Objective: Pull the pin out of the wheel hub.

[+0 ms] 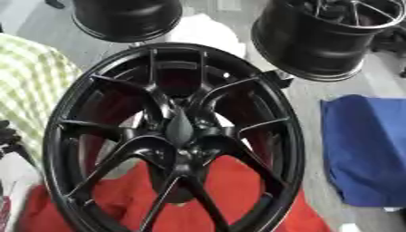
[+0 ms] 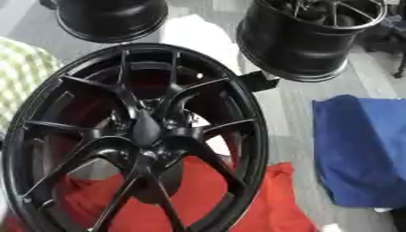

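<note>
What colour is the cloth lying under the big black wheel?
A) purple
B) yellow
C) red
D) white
C: bright red cloth shows between the spokes and below the rim of the big black spoked wheel; the blue cloth lies apart, to the right.

Black wheel fills centre w/ open gaps btwn spokes. Two more rims block top: upper left, upper right. Blue cloth right; bare floor strip btwn is free.
</note>
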You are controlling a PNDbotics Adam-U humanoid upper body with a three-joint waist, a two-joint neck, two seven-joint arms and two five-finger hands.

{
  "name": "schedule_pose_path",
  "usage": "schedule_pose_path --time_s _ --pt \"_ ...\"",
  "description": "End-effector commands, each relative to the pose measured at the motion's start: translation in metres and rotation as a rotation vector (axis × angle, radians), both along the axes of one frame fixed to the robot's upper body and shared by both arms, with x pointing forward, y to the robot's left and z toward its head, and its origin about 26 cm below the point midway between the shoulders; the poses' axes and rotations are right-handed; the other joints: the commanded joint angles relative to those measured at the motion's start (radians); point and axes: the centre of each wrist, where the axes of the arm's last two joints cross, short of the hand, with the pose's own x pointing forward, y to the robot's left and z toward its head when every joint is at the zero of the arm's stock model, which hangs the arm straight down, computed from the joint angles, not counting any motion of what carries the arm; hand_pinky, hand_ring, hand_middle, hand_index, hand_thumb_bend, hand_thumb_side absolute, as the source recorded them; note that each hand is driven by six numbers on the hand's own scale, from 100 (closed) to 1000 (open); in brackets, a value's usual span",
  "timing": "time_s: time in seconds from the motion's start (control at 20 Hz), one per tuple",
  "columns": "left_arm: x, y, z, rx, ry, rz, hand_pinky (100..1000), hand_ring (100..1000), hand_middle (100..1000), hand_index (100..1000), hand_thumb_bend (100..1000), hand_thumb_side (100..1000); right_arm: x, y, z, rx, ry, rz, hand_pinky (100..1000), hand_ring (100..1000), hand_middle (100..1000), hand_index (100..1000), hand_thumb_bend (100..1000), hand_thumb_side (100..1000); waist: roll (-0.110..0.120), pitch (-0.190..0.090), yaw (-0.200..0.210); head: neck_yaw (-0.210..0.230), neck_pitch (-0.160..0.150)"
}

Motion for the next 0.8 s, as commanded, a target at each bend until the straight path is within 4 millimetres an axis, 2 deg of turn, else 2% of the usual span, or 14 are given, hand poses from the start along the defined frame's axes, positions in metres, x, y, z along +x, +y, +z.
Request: schedule_pose_path --time_s 0.05,0.1,0.15,0.25,0.3,0.35,0.4,0.45,0.8 --pt "0.002 0.001 0.011 0.005 -0.033 0.0 574 585 533 675 100 897 0.015 0.018 0.006 0.099 -0.178 -0.036 648 746 666 743 489 317 0.007 -0.013 0.005 -0.004 -0.002" --pt "0.002 0.0 0.011 0.002 -0.034 -0.002 574 585 533 675 100 897 0.023 0.027 0.006 0.141 -0.227 -0.029 644 737 648 731 594 210 0.009 -0.012 0.007 -0.006 -0.003" --pt "0.002 -0.001 0.011 0.0 -0.034 -0.004 574 584 533 675 100 897 0.03 0.036 0.005 0.177 -0.266 -0.02 640 727 632 722 534 234 0.011 -0.012 0.009 -0.007 -0.003" --pt "0.003 -0.003 0.011 -0.004 -0.036 -0.008 574 584 532 675 100 897 0.043 0.049 0.0 0.236 -0.312 0.008 635 716 618 711 566 190 0.013 -0.011 0.014 -0.01 -0.007" --pt "0.003 -0.004 0.011 -0.006 -0.037 -0.01 574 584 532 675 100 897 0.049 0.055 -0.003 0.257 -0.325 0.027 634 710 610 708 637 124 0.014 -0.01 0.016 -0.01 -0.009" --pt "0.003 -0.004 0.011 -0.007 -0.038 -0.011 573 584 532 675 100 896 0.054 0.06 -0.006 0.276 -0.334 0.045 632 704 606 704 581 166 0.014 -0.01 0.017 -0.01 -0.011" --pt "0.004 -0.005 0.011 -0.007 -0.039 -0.012 573 583 532 675 100 895 0.058 0.063 -0.01 0.294 -0.339 0.062 631 699 602 701 682 100 0.015 -0.009 0.018 -0.011 -0.012" --pt "0.004 -0.005 0.011 -0.009 -0.04 -0.014 573 583 532 675 100 895 0.062 0.066 -0.013 0.313 -0.344 0.077 631 698 601 700 584 164 0.016 -0.009 0.02 -0.013 -0.013" --pt "0.006 -0.012 0.014 -0.02 -0.051 -0.026 572 582 531 674 100 894 0.075 0.075 -0.039 0.412 -0.39 0.186 624 692 596 699 565 181 0.027 0.002 0.033 -0.028 -0.029"
